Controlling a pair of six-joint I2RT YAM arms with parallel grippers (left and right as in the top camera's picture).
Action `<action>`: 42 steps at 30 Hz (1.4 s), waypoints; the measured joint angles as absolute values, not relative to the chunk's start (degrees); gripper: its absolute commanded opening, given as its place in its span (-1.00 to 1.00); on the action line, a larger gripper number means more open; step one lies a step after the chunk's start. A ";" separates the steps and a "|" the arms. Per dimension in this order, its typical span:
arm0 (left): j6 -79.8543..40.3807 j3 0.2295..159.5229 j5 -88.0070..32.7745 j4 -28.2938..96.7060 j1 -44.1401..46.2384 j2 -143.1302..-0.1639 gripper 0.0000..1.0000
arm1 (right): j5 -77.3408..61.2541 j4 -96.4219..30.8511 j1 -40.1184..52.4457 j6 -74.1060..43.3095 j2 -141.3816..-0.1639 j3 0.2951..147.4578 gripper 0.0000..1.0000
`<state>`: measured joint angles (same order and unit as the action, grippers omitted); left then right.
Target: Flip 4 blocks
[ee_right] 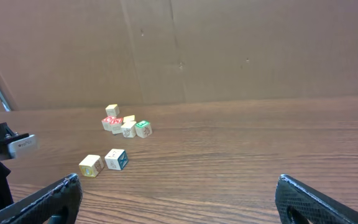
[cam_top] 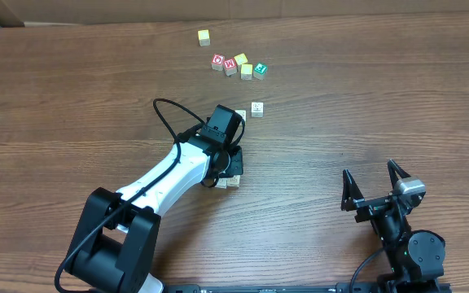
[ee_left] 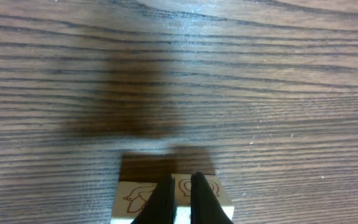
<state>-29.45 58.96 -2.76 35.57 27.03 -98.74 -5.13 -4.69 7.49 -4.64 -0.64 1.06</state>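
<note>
Blocks of pale wood are the business here. The left tool (ee_left: 182, 184) has its fingers pressed together, tips down on the cream top of a pale block (ee_left: 135, 198) lying mid-counter (cam_top: 397, 98). From the wrist view I cannot tell whether that cream surface is one cube or two side by side. From overhead, a second pale cube (cam_top: 221, 185) seems to peep out just beside it. Nothing is gripped; the closed tips rest on the face or just above it.

Two more pale ones sit farther back. The far block (cam_top: 256, 109) stands free, and its neighbour block (cam_top: 239, 115) is partly hidden by the left wrist. Beyond them are a coloured cluster (cam_top: 238, 65) and a lone yellow cube (cam_top: 204, 37), neither of which is part of the job. The right tool (cam_top: 370, 172) sits near the front right with its fingers wide apart, empty and well apart from every block.

I'd expect these cubes to be light, rigid and smooth-faced. They would probably skid on the wood grain if pushed low and tip about an edge if nudged high. The sound grip is square on two opposite side faces at mid-height, so the cube can be rolled over. Where two sit close together there is little room for a finger between them, so the free sides look the better approach.
</note>
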 measured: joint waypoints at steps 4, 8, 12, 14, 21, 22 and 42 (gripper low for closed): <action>-28.73 58.96 -2.76 35.73 27.03 -98.74 -0.92 | -5.13 -4.71 7.49 -4.62 -0.64 1.06 1.00; -28.36 58.96 -2.76 36.01 27.03 -98.74 -0.92 | -5.13 -4.69 7.49 -4.64 -0.64 1.06 1.00; -28.34 58.96 -2.76 36.01 27.03 -98.74 -0.92 | -5.13 -4.69 7.49 -4.64 -0.64 1.06 1.00; -28.34 58.96 -2.76 36.01 27.03 -98.74 -0.92 | -5.13 -4.71 7.49 -4.67 -0.64 1.06 1.00; -27.94 58.96 -2.76 36.05 27.03 -98.74 -0.92 | -5.10 -4.69 7.49 -4.62 -0.64 1.06 1.00; -27.68 58.96 -2.76 36.05 27.03 -98.74 -0.92 | -5.13 -4.69 7.49 -4.64 -0.64 1.06 1.00; -25.56 59.20 -2.74 36.01 27.03 -98.74 -0.92 | -5.10 -4.71 7.49 -4.64 -0.64 1.06 1.00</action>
